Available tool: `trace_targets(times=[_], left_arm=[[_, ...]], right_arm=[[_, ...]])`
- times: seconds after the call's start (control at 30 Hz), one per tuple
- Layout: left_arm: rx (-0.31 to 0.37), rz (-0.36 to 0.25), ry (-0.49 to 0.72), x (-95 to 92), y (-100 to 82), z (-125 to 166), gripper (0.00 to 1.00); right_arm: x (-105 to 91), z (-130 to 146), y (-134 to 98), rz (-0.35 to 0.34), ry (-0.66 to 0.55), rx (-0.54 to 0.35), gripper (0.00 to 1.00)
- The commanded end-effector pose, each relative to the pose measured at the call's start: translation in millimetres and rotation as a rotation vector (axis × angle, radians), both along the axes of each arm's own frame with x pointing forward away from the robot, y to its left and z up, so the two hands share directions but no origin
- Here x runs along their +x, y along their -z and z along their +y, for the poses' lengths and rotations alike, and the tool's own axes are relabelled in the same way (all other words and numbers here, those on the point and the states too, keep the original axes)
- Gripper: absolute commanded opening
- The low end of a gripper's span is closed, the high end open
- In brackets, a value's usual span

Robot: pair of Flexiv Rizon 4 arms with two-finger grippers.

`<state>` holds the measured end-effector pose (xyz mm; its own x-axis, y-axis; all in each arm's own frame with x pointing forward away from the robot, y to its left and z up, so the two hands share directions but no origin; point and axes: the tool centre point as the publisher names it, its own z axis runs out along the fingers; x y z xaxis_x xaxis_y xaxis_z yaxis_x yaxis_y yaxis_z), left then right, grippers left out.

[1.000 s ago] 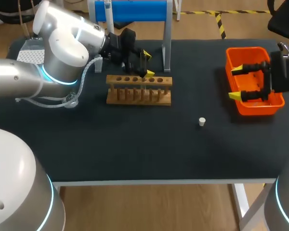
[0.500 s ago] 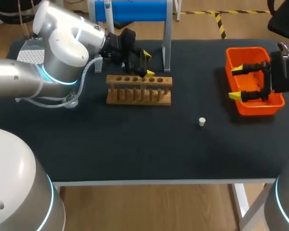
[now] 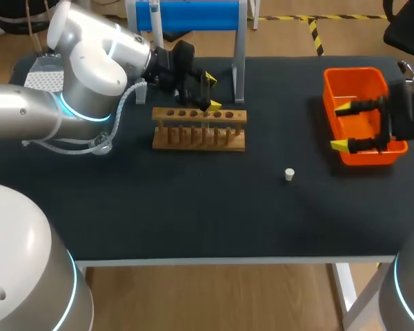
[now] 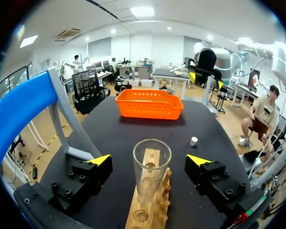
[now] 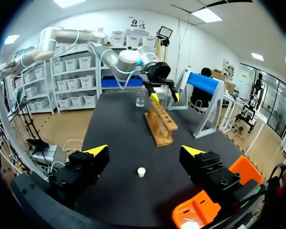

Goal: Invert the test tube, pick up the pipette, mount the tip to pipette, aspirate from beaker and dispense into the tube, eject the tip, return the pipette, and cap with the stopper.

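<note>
My left jaws apart over the wooden rack [image 3: 199,129], either side of the upright test tube [image 4: 151,176] without touching it, my right jaws apart above the orange basket [image 3: 355,74], white stopper [image 3: 289,174] lying on the counter [image 3: 193,207] between rack and basket

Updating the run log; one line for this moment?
left gripper open around test tube in rack | right gripper open over orange basket | stopper on table

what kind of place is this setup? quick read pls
Probably a chemistry-style lab bench set up for robot work: a wooden test tube rack with a glass test tube standing in it, a small white stopper and an orange basket on the black table.
</note>
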<state>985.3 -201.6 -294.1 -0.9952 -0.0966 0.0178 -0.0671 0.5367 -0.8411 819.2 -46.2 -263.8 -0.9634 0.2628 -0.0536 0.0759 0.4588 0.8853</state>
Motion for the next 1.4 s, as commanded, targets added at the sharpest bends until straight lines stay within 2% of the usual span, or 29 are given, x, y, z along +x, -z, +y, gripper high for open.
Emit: trace_targets(times=[0.03, 0.23, 0.43, 0.9, 0.97, 1.07, 1.1, 1.13, 1.17, 1.2, 1.27, 1.33, 1.4], left_arm=[[0.004, 0.003, 0.002, 0.9, -0.8, -0.1, 1.00], [0.004, 0.003, 0.002, 0.9, -0.8, -0.1, 1.00], [0.004, 0.003, 0.002, 0.9, -0.8, -0.1, 1.00], [0.004, 0.003, 0.002, 0.9, -0.8, -0.1, 1.00], [0.004, 0.003, 0.002, 0.9, -0.8, -0.1, 1.00], [0.004, 0.003, 0.002, 0.9, -0.8, -0.1, 1.00], [0.004, 0.003, 0.002, 0.9, -0.8, -0.1, 1.00], [0.004, 0.003, 0.002, 0.9, -0.8, -0.1, 1.00], [0.004, 0.003, 0.002, 0.9, -0.8, -0.1, 1.00], [0.004, 0.003, 0.002, 0.9, -0.8, -0.1, 1.00], [0.004, 0.003, 0.002, 0.9, -0.8, -0.1, 1.00], [0.004, 0.003, 0.002, 0.9, -0.8, -0.1, 1.00], [0.004, 0.003, 0.002, 0.9, -0.8, -0.1, 1.00]], right_arm=[[-15.5, -5.1, 10.3, -0.006, 0.033, -0.028, 1.00], [-24.2, -4.8, 39.4, 0.014, 0.071, -0.048, 1.00], [-22.5, 2.6, 65.9, 0.042, 0.100, -0.052, 1.00], [-17.5, 26.1, 100.9, 0.067, 0.138, -0.052, 1.00], [-17.2, 29.2, 103.6, 0.067, 0.136, -0.057, 0.93], [-16.4, 33.0, 107.6, 0.065, 0.142, -0.067, 0.91], [-16.3, 34.3, 108.9, 0.062, 0.143, -0.071, 0.85], [-16.2, 35.5, 110.1, 0.060, 0.146, -0.075, 0.75], [-16.1, 36.7, 111.2, 0.060, 0.147, -0.077, 0.73], [-15.9, 37.9, 112.4, 0.059, 0.148, -0.079, 0.76], [-15.5, 40.8, 115.1, 0.059, 0.152, -0.085, 0.60], [-14.8, 42.7, 117.4, 0.061, 0.156, -0.087, 0.56], [-14.9, 45.4, 118.9, 0.061, 0.158, -0.091, 0.72]])
